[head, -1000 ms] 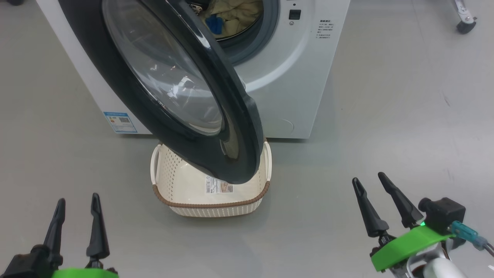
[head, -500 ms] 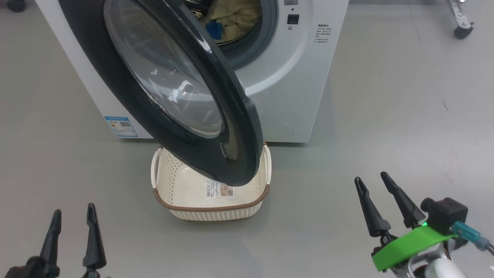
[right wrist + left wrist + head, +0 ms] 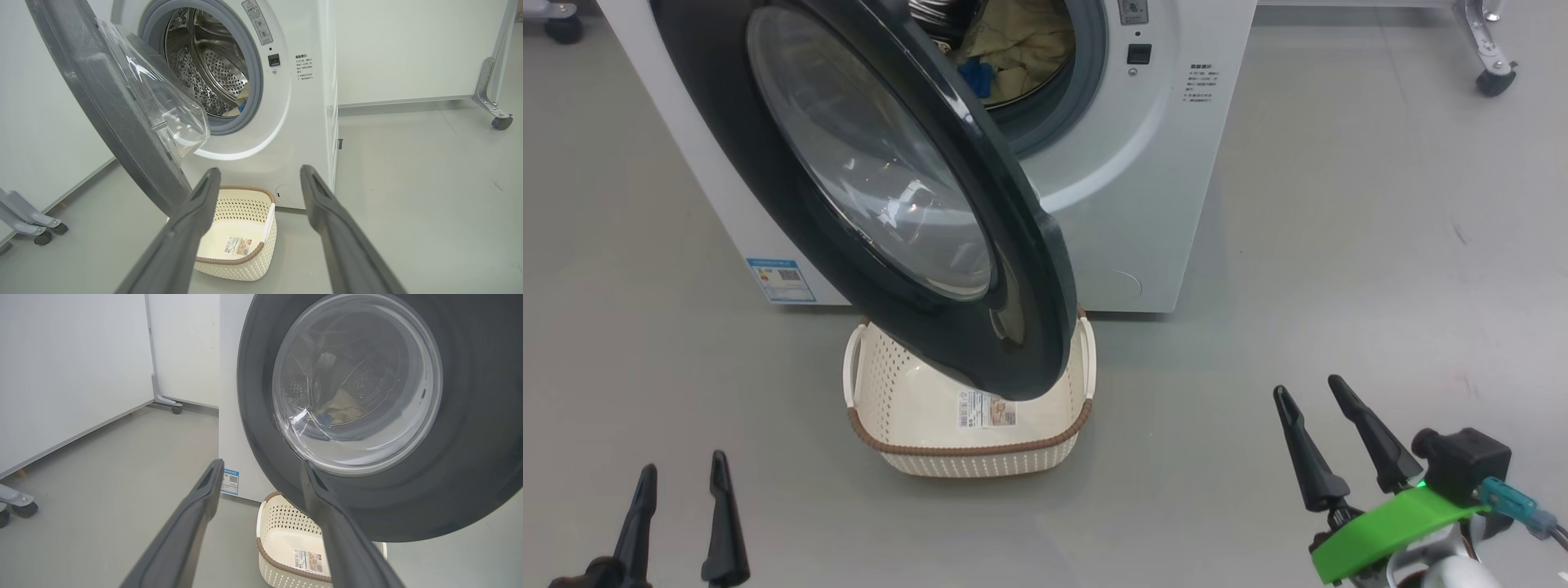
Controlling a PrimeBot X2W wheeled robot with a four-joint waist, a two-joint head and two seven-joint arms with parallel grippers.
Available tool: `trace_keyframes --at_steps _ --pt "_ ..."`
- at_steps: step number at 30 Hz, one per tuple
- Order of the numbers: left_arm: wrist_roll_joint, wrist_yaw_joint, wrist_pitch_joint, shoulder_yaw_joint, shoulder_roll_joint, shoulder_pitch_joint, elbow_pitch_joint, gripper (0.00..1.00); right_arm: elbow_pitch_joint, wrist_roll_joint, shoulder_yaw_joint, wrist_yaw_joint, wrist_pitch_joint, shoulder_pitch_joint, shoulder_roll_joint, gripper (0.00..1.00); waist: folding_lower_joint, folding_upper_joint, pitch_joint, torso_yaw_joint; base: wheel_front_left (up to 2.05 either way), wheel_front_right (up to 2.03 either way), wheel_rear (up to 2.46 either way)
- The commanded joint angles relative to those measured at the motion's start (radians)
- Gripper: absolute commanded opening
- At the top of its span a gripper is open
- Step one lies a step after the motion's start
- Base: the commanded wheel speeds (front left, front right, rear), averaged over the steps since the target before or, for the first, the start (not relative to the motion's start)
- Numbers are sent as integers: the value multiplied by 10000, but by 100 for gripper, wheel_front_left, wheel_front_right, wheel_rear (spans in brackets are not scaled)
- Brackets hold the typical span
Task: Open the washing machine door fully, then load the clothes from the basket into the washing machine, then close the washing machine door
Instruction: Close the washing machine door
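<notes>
Blue label [image 3: 781, 280] on the washing machine [image 3: 1143, 204], barcode sticker [image 3: 987, 409] in the basket [image 3: 964, 461] — unreadable.

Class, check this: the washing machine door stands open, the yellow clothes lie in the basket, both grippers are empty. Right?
No. The basket is empty; the clothes lie inside the washing machine, as the head view shows. The rest holds.

A white partition panel [image 3: 408, 49] stands upright on the smooth grey floor [image 3: 1339, 245]. At its end a grey metal bracket [image 3: 485, 81] slopes down to a small black caster [image 3: 500, 121] that touches the floor. Just in front of that panel's caster there's a short dark scuff mark [image 3: 496, 185] on the floor, and well apart from the panel, over at the far side, sits a second black caster [image 3: 560, 28].
</notes>
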State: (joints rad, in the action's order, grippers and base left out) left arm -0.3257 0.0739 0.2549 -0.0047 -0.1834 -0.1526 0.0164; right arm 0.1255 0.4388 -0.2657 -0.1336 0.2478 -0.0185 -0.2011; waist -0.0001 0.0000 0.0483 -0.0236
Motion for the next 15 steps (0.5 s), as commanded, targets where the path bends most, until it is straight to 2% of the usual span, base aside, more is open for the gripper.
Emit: trace_keyframes --at_steps 1,15 --pt "114 39 68 430 -55 207 -248 100 -284 -75 -108 29 139 78 -134 100 1 0 -20 3 0 0 0" --pt "168 185 68 593 106 224 -186 100 -265 -78 -81 29 139 56 -158 100 1 0 -49 35 0 0 0"
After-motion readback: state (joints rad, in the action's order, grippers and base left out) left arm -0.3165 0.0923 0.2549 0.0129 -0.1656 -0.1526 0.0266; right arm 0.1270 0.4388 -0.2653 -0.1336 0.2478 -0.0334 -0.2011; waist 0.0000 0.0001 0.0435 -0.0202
